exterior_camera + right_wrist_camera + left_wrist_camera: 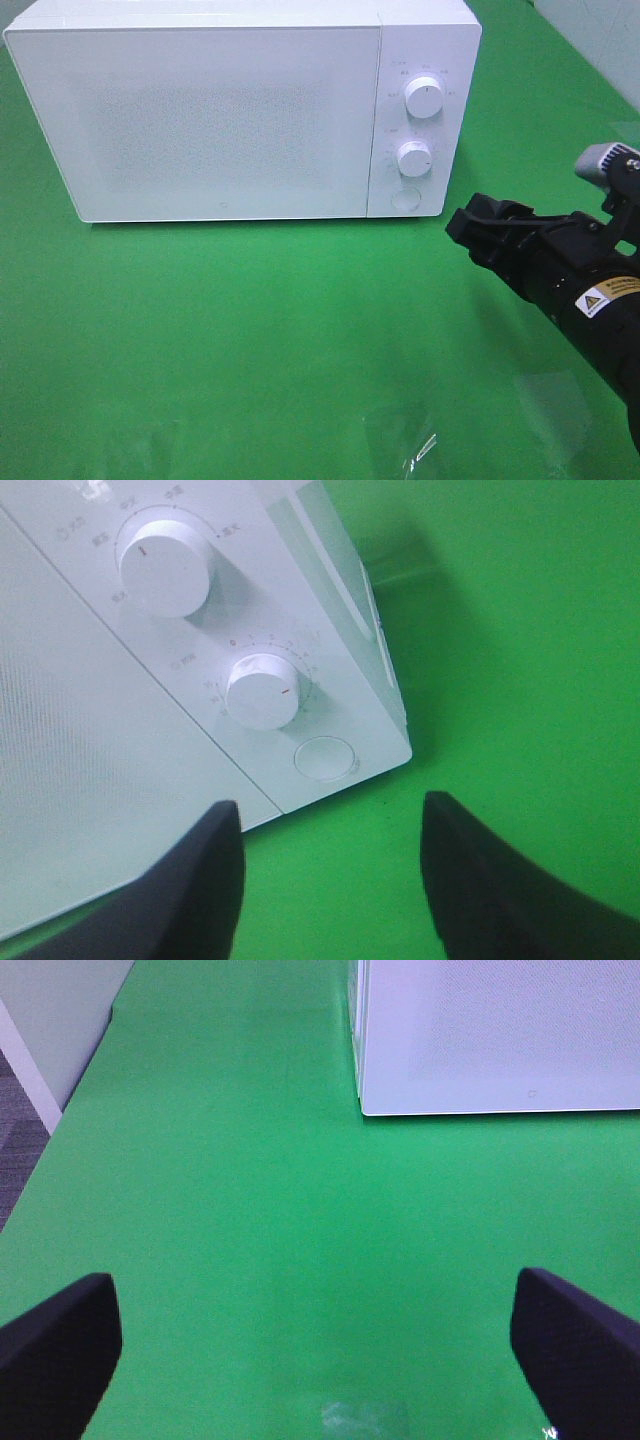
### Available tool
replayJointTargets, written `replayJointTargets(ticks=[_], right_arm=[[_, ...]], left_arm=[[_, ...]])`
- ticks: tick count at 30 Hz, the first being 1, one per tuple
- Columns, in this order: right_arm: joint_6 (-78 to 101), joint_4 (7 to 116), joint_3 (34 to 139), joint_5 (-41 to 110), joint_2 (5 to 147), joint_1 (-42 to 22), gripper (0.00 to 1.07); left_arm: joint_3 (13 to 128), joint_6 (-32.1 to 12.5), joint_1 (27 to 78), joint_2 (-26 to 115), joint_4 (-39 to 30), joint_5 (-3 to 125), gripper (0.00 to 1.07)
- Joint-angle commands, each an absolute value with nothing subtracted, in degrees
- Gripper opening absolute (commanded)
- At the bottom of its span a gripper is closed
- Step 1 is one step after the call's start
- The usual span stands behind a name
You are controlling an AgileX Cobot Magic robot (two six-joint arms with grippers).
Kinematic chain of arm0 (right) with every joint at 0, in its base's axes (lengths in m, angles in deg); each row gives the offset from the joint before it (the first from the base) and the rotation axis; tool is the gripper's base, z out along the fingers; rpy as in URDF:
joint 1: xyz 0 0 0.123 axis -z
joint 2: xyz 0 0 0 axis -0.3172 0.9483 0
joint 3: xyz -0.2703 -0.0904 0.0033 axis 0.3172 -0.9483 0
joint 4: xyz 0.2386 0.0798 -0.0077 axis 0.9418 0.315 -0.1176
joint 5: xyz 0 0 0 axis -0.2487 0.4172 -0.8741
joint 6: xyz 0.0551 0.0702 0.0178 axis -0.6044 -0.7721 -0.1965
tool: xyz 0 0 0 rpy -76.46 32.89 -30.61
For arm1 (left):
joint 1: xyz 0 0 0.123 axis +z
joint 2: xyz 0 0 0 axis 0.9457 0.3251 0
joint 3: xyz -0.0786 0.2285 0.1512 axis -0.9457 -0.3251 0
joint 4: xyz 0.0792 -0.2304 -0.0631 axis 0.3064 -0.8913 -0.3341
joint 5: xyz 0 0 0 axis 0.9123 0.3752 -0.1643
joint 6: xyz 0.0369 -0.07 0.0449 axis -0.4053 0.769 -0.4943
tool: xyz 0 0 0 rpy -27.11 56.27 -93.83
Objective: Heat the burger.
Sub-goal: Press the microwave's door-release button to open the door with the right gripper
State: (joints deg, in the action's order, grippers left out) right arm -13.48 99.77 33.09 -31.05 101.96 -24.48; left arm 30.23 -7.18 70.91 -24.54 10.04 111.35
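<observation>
You do not see the burger in any of the three views. The microwave (220, 110) stands on the green tabletop (250, 330) with its door (200, 110) shut, and the door is frosted, so you cannot tell whether the burger is already inside. The bare tabletop in front of the microwave shows no plate and no food. Your right tool (468, 228) hangs just beside the front right corner of the microwave, at the height of the control panel, and it points toward that panel. In the right wrist view the round button (325, 758) lies nearest to the tool, with the lower knob (262, 692) above it and the upper knob (165, 562) further up. I judge the arm is placed there because the next action is on the panel, either the button to release the door or a knob to start the heating; which one, the pictures do not decide. The two jaws of this tool stand apart, with nothing between them, and they touch neither the microwave nor the tabletop. Your left tool (315, 1290) waits well apart from the microwave, low over the tabletop, spread fully wide and empty, probably kept out of the way.
</observation>
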Motion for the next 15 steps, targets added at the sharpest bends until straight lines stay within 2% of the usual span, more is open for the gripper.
replayJointTargets(ticks=[1,4,6,14,15], right_arm=[[-25.3,99.7,33.5,-34.6,102.0,-24.8,0.41],[-32.6,99.5,33.5,-34.6,102.0,-24.8,0.35],[-45.6,99.3,33.5,-34.6,102.0,-24.8,0.26],[-63.7,99.3,33.5,-34.2,102.0,-24.8,0.22],[-66.6,99.3,33.5,-33.0,102.0,-24.8,0.17]], left_arm=[[30.0,-6.9,71.0,-24.8,9.7,111.2,0.98],[30.0,-6.9,71.0,-24.8,9.7,111.2,0.98],[30.0,-6.9,71.0,-24.8,9.7,111.2,0.98],[30.0,-6.9,71.0,-24.8,9.7,111.2,0.98],[30.0,-6.9,71.0,-24.8,9.7,111.2,0.98]])
